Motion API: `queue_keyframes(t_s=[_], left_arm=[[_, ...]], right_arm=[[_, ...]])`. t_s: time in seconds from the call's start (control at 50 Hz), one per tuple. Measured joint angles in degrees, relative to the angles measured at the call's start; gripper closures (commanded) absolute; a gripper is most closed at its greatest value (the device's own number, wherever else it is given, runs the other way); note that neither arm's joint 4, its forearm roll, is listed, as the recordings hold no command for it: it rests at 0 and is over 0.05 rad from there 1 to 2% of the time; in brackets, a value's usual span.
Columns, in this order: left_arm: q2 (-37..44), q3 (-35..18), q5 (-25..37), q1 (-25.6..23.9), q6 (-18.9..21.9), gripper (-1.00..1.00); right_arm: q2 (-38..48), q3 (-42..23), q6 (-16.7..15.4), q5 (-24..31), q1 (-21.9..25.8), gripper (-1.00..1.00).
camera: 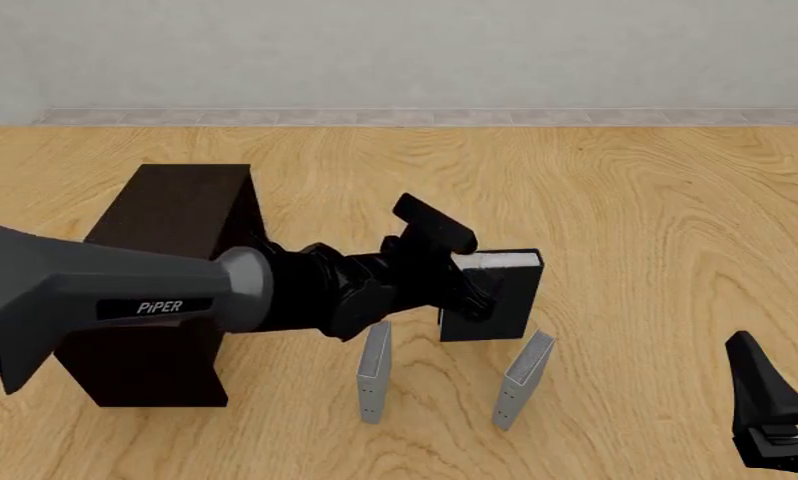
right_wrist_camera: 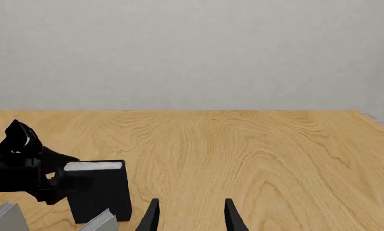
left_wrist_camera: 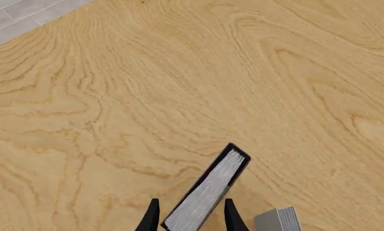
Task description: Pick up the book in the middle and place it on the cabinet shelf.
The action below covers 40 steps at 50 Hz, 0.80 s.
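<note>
The book (camera: 503, 300), thick and black with white page edges, stands upright behind the two grey ones. My left gripper (camera: 469, 292) reaches it from the left at its upper near corner. In the left wrist view the book (left_wrist_camera: 208, 190) runs slantwise between the two fingertips of the left gripper (left_wrist_camera: 192, 219), with a gap on each side, so that gripper is open. The cabinet shelf (camera: 172, 270) is the dark brown block at the left, partly behind my left arm. My right gripper (camera: 773, 415) hangs open and empty at the lower right; its wrist view shows the book (right_wrist_camera: 99, 192).
Two thin grey books stand in front of the black one, one on the left (camera: 375, 372) and one on the right (camera: 522, 380). The right one's corner (left_wrist_camera: 278, 221) shows in the left wrist view. Bare wooden table (camera: 639, 200) stretches away behind and to the right.
</note>
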Motion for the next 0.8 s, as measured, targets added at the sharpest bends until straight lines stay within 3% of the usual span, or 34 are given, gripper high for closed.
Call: queue_keyframes(t_s=[0.42,0.44,0.8], left_arm=[[2.0,-0.8,-0.3,0.5,-0.2,-1.00],[2.1,-0.9,-0.3,0.6,-0.2,1.00],[2.3,-3.4,0.7,0.2,-3.4,1.00]], right_arm=[[0.0,0.0,0.0,0.0,0.0,-1.00],[0.0,0.0,0.0,0.0,0.0,-1.00],[0.0,0.0,0.0,0.0,0.0,-1.00]])
